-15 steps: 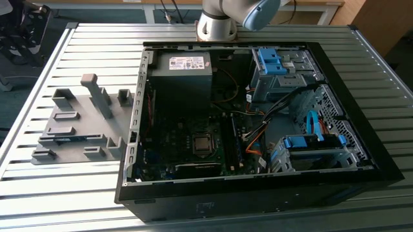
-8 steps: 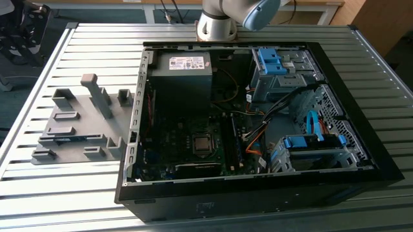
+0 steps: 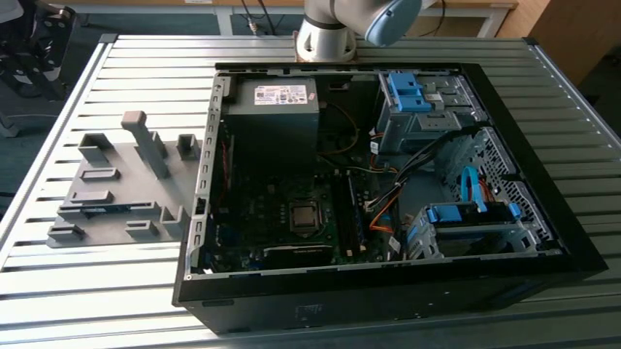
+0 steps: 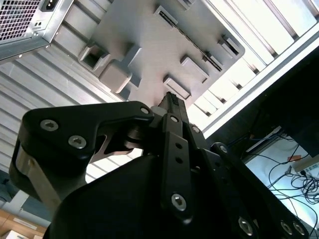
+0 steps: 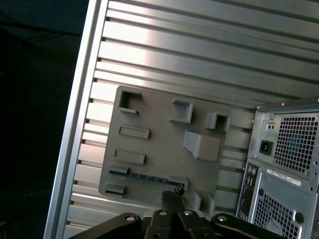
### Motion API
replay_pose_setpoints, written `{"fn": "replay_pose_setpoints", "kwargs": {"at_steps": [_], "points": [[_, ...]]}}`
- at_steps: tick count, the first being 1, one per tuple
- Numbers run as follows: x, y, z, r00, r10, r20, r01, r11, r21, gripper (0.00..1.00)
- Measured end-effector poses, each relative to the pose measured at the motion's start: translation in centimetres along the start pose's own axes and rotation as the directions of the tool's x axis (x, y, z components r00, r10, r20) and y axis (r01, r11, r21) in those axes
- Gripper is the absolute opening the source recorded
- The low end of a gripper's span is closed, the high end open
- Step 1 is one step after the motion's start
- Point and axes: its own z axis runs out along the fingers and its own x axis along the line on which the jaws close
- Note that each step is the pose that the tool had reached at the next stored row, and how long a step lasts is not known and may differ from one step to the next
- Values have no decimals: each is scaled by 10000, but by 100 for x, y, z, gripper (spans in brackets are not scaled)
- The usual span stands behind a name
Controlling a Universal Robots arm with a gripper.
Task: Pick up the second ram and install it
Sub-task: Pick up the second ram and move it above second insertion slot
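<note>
The second ram [image 5: 149,177] stands on edge in a slot of the grey holder plate [image 5: 159,124]. The plate lies on the slatted metal surface [image 3: 126,65], just beside the open computer case [image 3: 388,291]. Small grey blocks flank the stick at both ends, and a taller post [image 3: 145,142] rises elsewhere on the plate. The gripper [image 5: 172,193] hangs over the plate with its fingers drawn close together and nothing between them; its tips appear near one end of the stick. The exterior view looks into the case at the motherboard [image 3: 291,211], the blue drive cages [image 3: 408,91] and loose cables [image 3: 388,196], with the arm [image 3: 330,33] behind. Both wrist views instead catch the case's rear with the power supply grille [image 4: 20,17].
</note>
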Motion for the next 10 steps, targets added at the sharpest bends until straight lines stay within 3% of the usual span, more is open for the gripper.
{"fn": "replay_pose_setpoints", "kwargs": {"at_steps": [10], "points": [[2,0,0,9999,-161,-1,161,9999,-4,11]]}}
